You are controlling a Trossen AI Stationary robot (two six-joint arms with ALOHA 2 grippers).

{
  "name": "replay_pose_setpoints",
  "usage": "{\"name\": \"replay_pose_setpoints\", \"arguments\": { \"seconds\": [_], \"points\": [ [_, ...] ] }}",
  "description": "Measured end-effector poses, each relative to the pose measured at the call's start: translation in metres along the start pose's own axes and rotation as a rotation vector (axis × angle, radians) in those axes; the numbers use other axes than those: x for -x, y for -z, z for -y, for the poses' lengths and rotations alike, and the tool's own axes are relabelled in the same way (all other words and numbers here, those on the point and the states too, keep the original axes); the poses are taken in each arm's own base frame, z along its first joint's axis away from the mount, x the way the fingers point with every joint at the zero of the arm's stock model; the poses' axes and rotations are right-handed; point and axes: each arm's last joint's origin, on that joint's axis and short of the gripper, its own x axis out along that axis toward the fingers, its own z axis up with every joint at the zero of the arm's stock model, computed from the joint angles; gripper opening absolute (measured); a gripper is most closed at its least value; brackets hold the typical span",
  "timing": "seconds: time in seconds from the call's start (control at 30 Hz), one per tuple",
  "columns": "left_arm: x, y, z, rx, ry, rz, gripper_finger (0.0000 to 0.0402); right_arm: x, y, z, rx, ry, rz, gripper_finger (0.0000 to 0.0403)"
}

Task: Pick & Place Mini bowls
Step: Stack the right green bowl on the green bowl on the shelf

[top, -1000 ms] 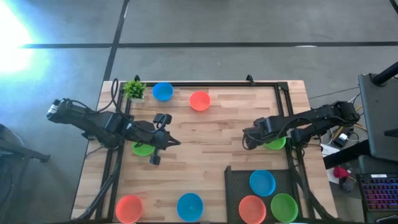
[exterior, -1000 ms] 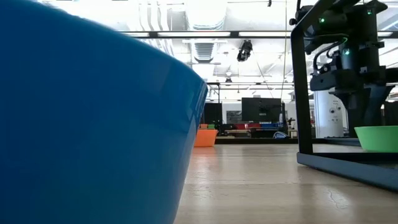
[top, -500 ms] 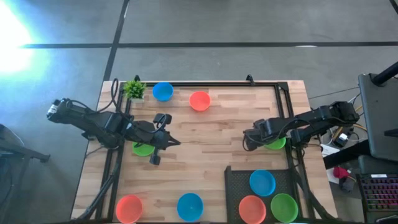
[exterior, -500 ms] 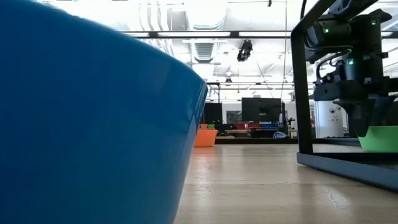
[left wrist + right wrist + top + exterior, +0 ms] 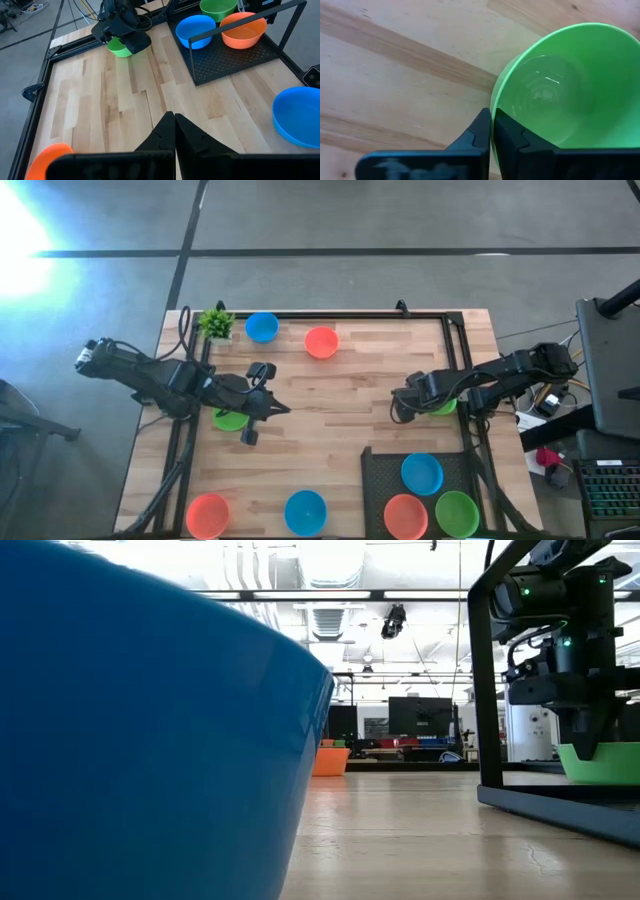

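Note:
My right gripper (image 5: pixel 418 406) is at the table's right side, shut on a green mini bowl (image 5: pixel 443 409), also in the low view (image 5: pixel 602 764). My left gripper (image 5: pixel 272 409) hovers shut and empty at the left middle, with another green bowl (image 5: pixel 229 420) partly under its arm. Loose on the wood sit a blue bowl (image 5: pixel 261 327) and an orange one (image 5: pixel 321 341) at the far side. At the near edge sit an orange bowl (image 5: pixel 208 515) and a blue one (image 5: pixel 305 511). My right gripper pinches the green bowl's rim (image 5: pixel 493 102) on the side toward the table's left. One finger (image 5: pixel 509 134) is inside the bowl and the other (image 5: pixel 479 131) outside, coming from above. Whether the bowl's bottom still rests on the wood, I cannot tell.
A black perforated tray (image 5: pixel 385 470) at the near right holds a blue (image 5: pixel 422 473), an orange (image 5: pixel 405 515) and a green bowl (image 5: pixel 457 513). A small potted plant (image 5: pixel 215 323) stands at the far left corner. A black frame runs along the table's edges.
My right gripper has come down onto the green bowl's rim and shut on it. The bowl has shifted slightly toward the table's left.

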Motion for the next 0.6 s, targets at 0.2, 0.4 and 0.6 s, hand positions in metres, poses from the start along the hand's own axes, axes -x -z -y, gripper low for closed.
{"name": "replay_pose_setpoints", "arguments": {
  "seconds": [0.2, 0.4, 0.6],
  "points": [
    [0.0, 0.0, 0.0, 0.001, 0.0, -0.001, 0.0, 0.0, 0.0, 0.0, 0.007, -0.002, 0.0, 0.0009],
    [0.0, 0.0, 0.0, 0.002, 0.0, 0.0, 0.0, 0.016, -0.002, -0.01, 0.057, -0.064, 0.02, 0.0009],
    [0.0, 0.0, 0.0, 0.002, 0.0, 0.0, 0.0, 0.038, -0.01, -0.023, 0.108, -0.141, 0.053, 0.0008]
  ]
}}
